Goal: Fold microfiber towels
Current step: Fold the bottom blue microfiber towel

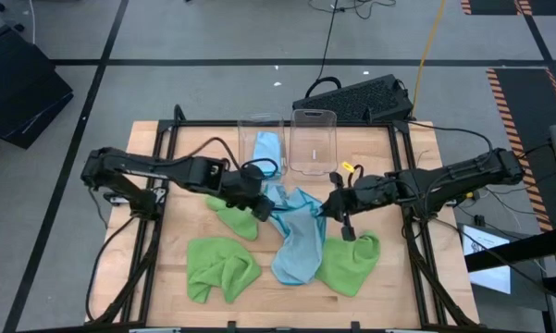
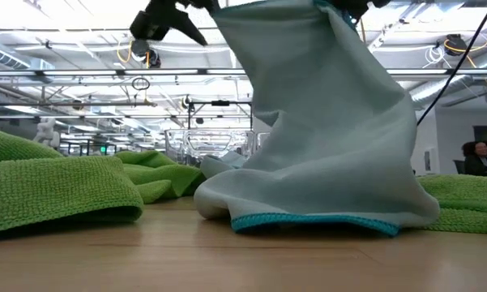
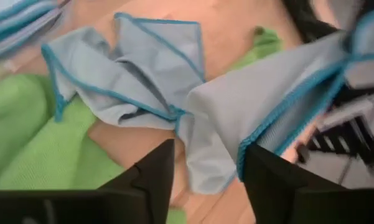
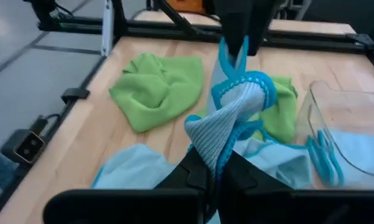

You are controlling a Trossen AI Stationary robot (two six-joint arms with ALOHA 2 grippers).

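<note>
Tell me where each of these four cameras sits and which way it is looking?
High view: overhead, slanting down on the table; both arms show.
Low view: tabletop height, level across; the blue towel hangs in front.
Left wrist view: on the left arm, past the left gripper, open.
Right wrist view: on the right arm; right gripper pinches the blue towel.
Shared: all show that towel.

Two dark, jointed arms, left arm [image 1: 157, 168] and right arm [image 1: 453, 176], carry looping black cables; each ends in two blunt black fingers [image 3: 150, 177].
</note>
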